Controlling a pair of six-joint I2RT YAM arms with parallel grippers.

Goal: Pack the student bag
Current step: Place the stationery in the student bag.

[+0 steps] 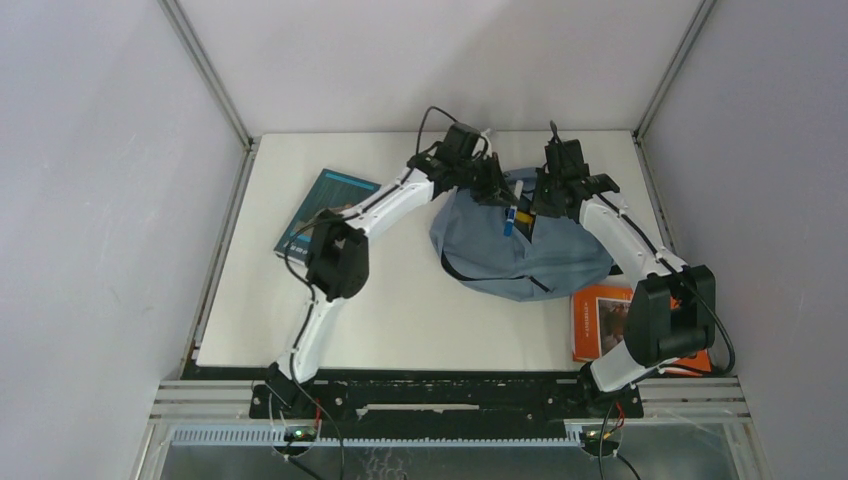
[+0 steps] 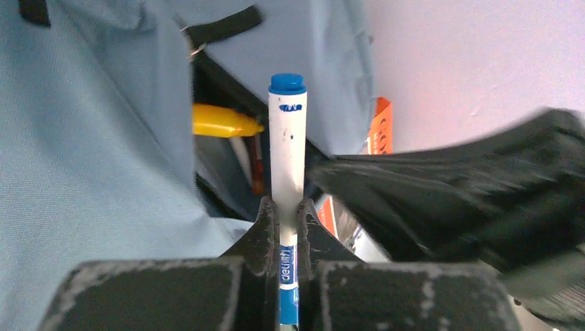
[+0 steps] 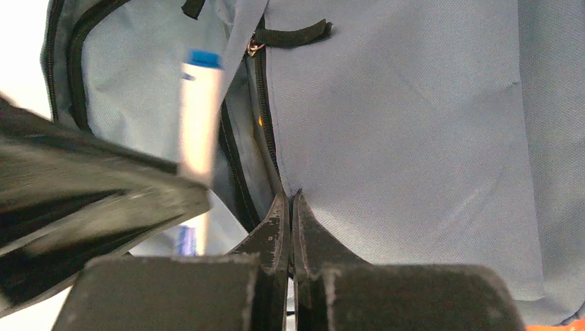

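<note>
One marker (image 2: 288,145) is clamped by the left gripper (image 2: 283,205), one bag (image 1: 520,255) pinched by the right gripper (image 3: 290,201); teal book (image 1: 322,205) at ten o'clock, orange book (image 1: 600,322) at four.

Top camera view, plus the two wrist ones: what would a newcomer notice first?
The grey-blue student bag sits far centre, with both arms bent over it. The left tool grips a white, blue-capped marker at the bag's open zipper, while the right tool pinches the fabric beside that opening. An orange book lies near right, a teal book far left.
</note>
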